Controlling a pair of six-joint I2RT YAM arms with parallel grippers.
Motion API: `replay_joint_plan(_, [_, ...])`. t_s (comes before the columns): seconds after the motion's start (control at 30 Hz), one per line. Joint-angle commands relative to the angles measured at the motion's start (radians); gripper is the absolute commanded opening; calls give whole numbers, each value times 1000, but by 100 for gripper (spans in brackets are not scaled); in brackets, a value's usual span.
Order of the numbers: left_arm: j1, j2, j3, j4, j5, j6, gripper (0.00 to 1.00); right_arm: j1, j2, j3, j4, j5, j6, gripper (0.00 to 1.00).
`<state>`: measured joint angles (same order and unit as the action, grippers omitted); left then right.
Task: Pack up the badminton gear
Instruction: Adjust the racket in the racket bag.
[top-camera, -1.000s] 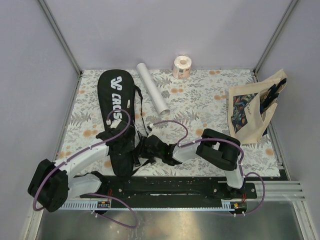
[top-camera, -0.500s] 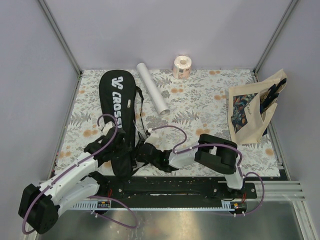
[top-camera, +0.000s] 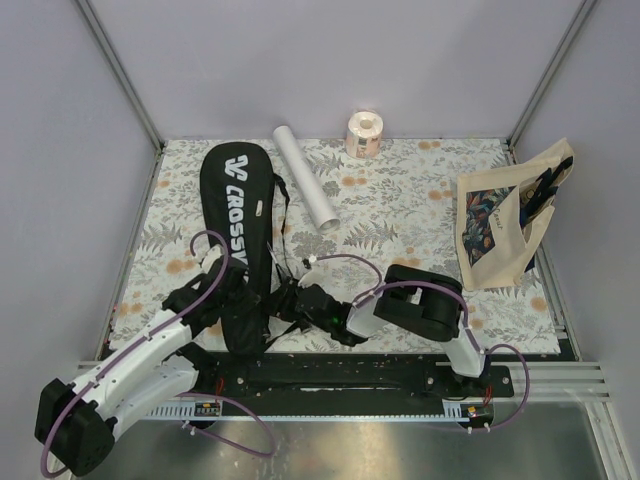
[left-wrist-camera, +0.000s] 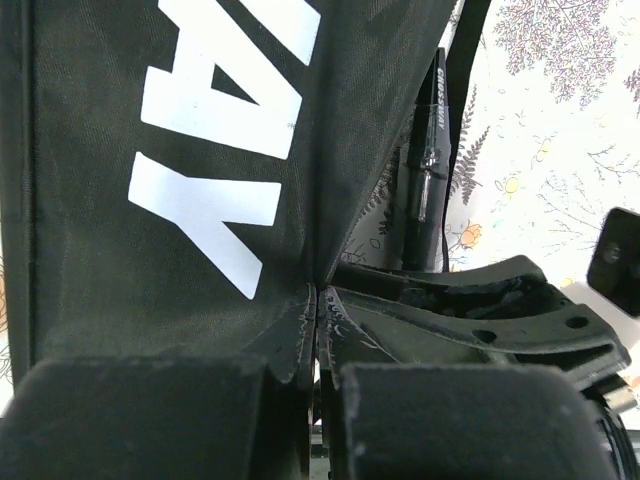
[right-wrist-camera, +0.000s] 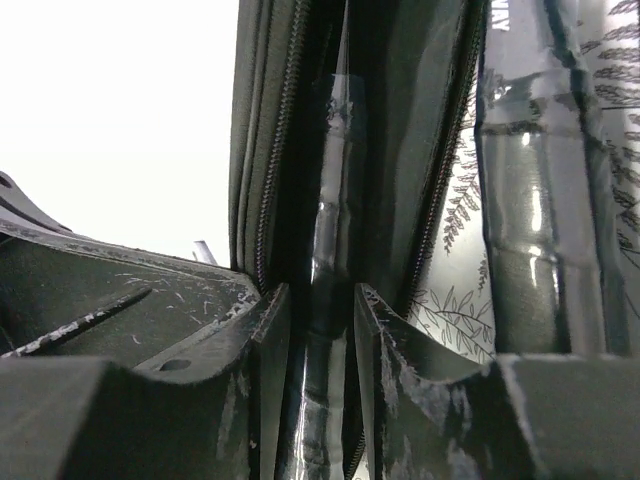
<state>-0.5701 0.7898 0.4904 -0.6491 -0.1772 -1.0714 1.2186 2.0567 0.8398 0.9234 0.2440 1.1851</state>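
Fabric of the long black "CROSSWAY" racket bag (top-camera: 238, 205), left of centre, is pinched tight by the drawn-back left gripper (left-wrist-camera: 316, 305). A wrapped black racket handle (right-wrist-camera: 335, 200), clasped narrowly by the right gripper (right-wrist-camera: 322, 300), has been brought nearer the bag's mouth, so insertion is judged underway.

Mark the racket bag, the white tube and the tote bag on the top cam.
Long black racket bag with white lettering (top-camera: 232, 205): top external view, lettered head.
White cylindrical tube (top-camera: 306, 176): top external view, mid-length.
Beige printed fabric tote bag (top-camera: 487, 225): top external view, printed front panel.

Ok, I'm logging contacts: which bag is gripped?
The long black CROSSWAY racket bag, pinched by the left gripper; the beige tote at right is untouched.
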Motion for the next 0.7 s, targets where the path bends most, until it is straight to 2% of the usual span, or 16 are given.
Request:
replay_joint_plan(0.0, [-13,-21,-10,-11,84,-28,0,-28,63,13,426,-76,57,38])
replay_joint_plan(0.13, [-4,-40,-18,-15,77,-29,0,-33,69,5,422,-137,16,52])
replay_joint_plan(0.33, [9,-34,-24,-3,90,-21,0,-33,69,-33,422,-166,-16,59])
replay_joint_plan(0.47, [12,-29,-24,2,88,-21,0,-33,88,-19,437,-192,-7,35])
replay_joint_plan(0.57, [10,-43,-26,9,97,-25,0,-33,83,10,358,-186,14,27])
replay_joint_plan(0.67, [12,-64,-35,26,104,-33,0,-31,89,44,261,-176,19,24])
